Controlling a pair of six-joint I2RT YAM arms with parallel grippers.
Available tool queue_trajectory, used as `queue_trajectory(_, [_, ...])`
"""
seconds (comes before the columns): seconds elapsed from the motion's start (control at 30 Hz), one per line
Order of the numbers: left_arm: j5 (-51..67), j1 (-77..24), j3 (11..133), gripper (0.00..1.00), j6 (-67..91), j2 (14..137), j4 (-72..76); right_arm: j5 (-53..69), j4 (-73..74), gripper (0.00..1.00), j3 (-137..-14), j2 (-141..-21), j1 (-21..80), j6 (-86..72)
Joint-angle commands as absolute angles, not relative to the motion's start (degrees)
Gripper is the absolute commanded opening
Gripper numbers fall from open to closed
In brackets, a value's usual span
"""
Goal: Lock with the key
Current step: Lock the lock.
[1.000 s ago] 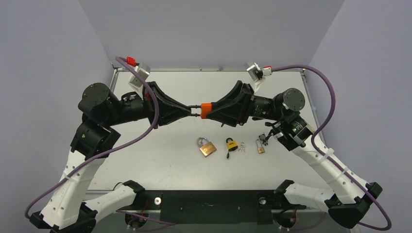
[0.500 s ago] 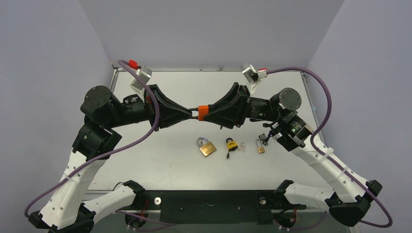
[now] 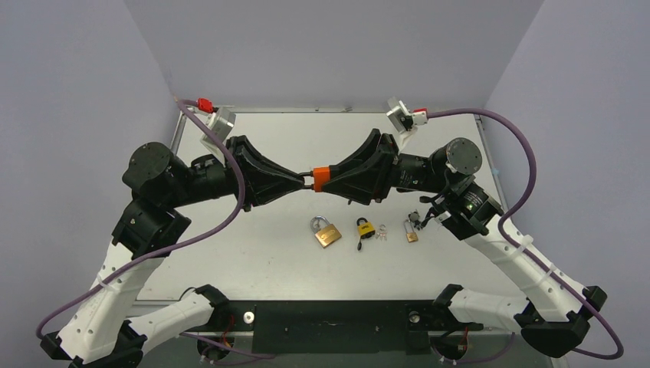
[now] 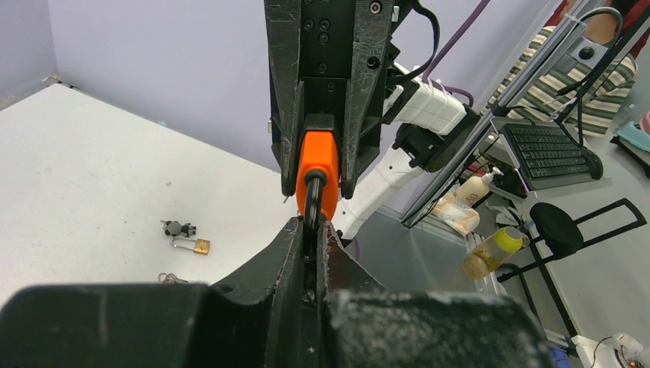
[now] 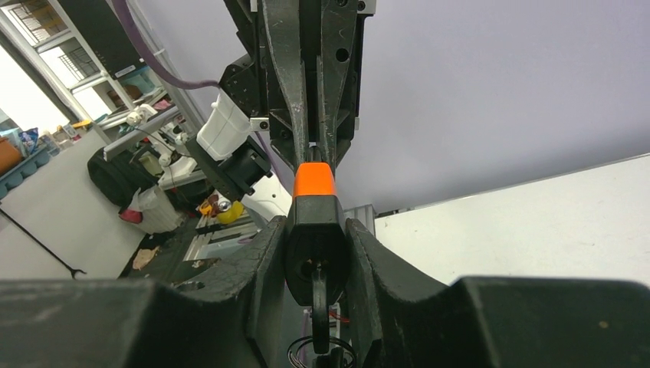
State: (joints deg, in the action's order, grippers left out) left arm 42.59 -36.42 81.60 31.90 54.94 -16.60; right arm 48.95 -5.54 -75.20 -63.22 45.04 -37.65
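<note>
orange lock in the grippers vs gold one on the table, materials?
Orange lock: looks like a plastic or rubber shell, flat even colour with soft highlights, no metal glint. Gold lock: probably brass body, warm yellow metallic sheen; its silvery shackle looks like polished steel.

Lab, desk keyboard (image 4: 546,149), metal shelving (image 5: 42,21)

Overhead view looks down; both wrist views closely share the orange padlock (image 4: 318,172).
</note>
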Motion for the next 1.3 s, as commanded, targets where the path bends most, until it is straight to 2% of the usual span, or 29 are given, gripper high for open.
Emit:
queue_trajectory(0.0, [41.9,-39.54,80.87,0.0,32.9,58.5,-12.82,46.3,-5.22,0.0,-76.47,-66.66,48.7,-34.95])
queue_trajectory(0.5, [38.85,-42.98,82.66,0.0,31.93,60.93,-13.25,45.77,-4.13,0.0,-76.07,-67.16,49.81,-33.75])
queue_trajectory(0.7, [28.77,-42.56,83.68,0.0,28.77,59.64,-18.79,44.49,-2.51,0.0,-75.83,-66.31,49.37,-32.32])
queue_trajectory(0.77, [22.17,-42.09,84.38,0.0,27.66,59.01,-21.29,44.52,-2.4,0.09,-75.19,-65.65,48.4,-32.0])
queue_trajectory(0.83, [19.21,-41.03,85.12,0.0,26.97,58.45,-23.22,44.72,-2.54,0.36,-74.16,-64.4,46.66,-31.93])
queue_trajectory(0.97, [19.03,-37.68,85.59,0.0,27.37,57.4,-24.17,45.68,-5.92,0.62,-70.57,-61.81,42.08,-34.13])
queue_trajectory(1.1, [23.03,-34.28,85.35,0.0,28.29,56.83,-23.44,47.7,-12.56,0.69,-66.64,-59.73,37.67,-38.36])
queue_trajectory(1.27, [26.72,-31.0,85.02,0.0,28.79,56.29,-23.44,50.16,-18.92,0.72,-63.06,-57.83,34.18,-42.97])
